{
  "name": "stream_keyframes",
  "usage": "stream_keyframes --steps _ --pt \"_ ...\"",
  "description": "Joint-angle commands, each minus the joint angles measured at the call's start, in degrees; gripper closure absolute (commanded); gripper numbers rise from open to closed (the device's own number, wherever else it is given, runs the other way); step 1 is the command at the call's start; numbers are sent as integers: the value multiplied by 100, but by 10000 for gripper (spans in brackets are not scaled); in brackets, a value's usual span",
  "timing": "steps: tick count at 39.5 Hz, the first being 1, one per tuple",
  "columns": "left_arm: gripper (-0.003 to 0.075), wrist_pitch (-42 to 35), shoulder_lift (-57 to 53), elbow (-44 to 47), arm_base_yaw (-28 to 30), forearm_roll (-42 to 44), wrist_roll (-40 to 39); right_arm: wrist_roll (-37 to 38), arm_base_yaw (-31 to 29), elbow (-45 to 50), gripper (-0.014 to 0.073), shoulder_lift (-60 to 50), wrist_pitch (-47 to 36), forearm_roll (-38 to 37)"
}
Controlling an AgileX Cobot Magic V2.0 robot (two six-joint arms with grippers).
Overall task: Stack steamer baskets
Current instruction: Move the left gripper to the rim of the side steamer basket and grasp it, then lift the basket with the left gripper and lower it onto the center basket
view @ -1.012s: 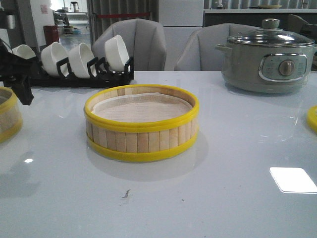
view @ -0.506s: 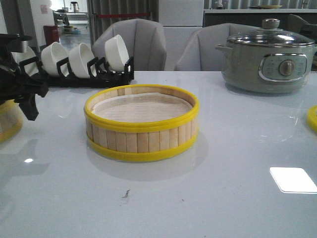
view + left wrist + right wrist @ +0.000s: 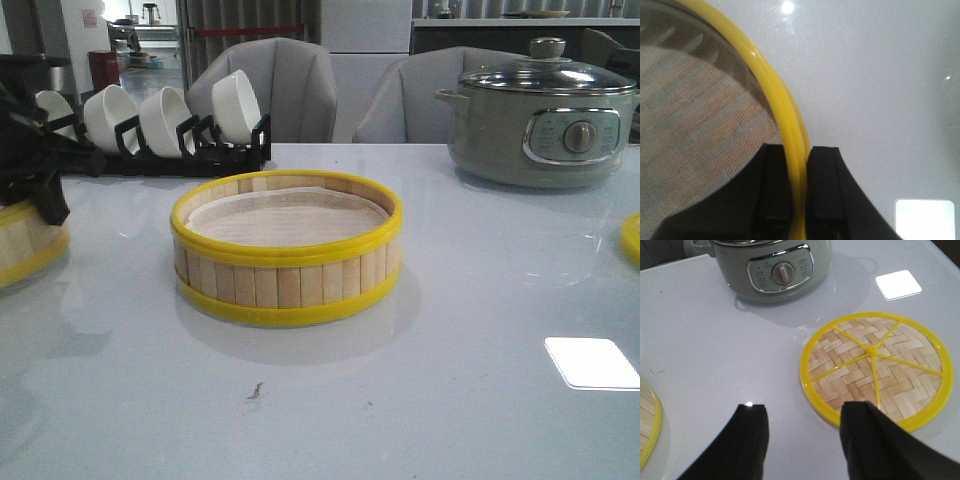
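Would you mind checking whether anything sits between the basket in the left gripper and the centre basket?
Nothing visible does: bare table separates the left basket, gripped by the left gripper, from the centre basket.

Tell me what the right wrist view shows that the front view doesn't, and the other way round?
Only the right wrist view shows the whole woven lid lying flat and the open right gripper above the table. Only the front view shows the whole centre steamer basket, the white bowls in their black rack, and the left gripper at a second basket on the left edge. Both show the grey-green pot and the pale table.
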Motion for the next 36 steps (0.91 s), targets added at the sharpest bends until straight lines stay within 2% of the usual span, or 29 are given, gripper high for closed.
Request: stream_keyframes --steps 1,8,15,25,36 --pt "634 -48 -459 -566 -220 35 -18 -69 -7 -211 154 -43 -463 24" --pt "634 343 -522 -1277 -723 26 -18 -69 -7 -211 154 -43 -463 24" --pt "634 373 -522 -1666 -1561 -106 -8 -69 -7 -211 154 -43 -463 24" --pt "634 75 -461 -1704 -2813 -106 -8 -69 -7 -211 154 -43 -432 24" --pt "635 -245 -194 -1704 -3481 -106 -8 -69 -7 -211 154 -43 -306 24"
